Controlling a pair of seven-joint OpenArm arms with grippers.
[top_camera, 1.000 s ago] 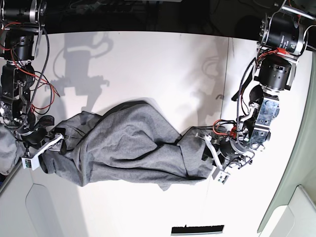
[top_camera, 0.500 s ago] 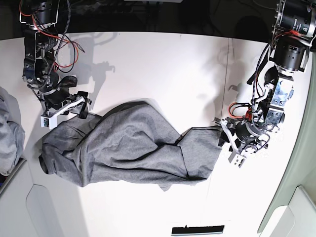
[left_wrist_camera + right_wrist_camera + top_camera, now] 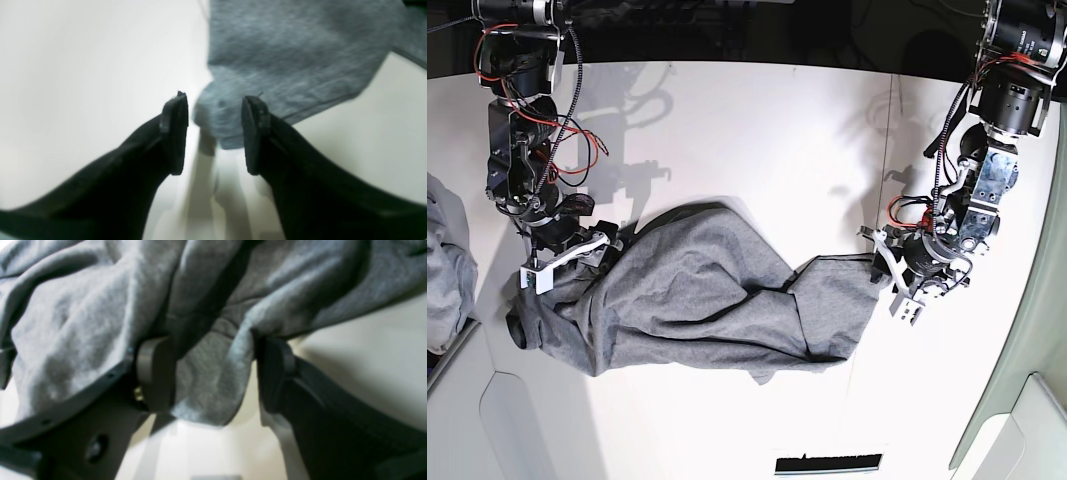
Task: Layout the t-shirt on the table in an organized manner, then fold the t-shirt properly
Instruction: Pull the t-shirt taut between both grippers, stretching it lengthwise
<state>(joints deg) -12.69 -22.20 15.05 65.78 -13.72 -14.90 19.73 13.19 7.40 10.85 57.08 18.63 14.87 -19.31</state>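
The grey t-shirt (image 3: 697, 300) lies crumpled in a long heap across the middle of the white table (image 3: 757, 130). My right gripper (image 3: 567, 255) sits at the shirt's upper left edge. In the right wrist view this gripper (image 3: 213, 373) is open wide, with a fold of the t-shirt (image 3: 206, 386) bulging between its jaws. My left gripper (image 3: 889, 275) is at the shirt's right end. In the left wrist view it (image 3: 215, 130) stands open, low over the table, and a corner of the t-shirt (image 3: 283, 56) reaches just to its tips without being pinched.
A paler bluish-grey bundle of cloth (image 3: 447, 270) lies at the left edge. A thin dark seam (image 3: 889, 170) runs down the table on the right. A black strip (image 3: 827, 465) sits at the front edge, and white panels (image 3: 537, 430) are at the front corners.
My right gripper left the shirt's lower left end, swung to the back left, then came down at its upper left edge. My left gripper stayed part open and shifted a little rightward, to the right edge.
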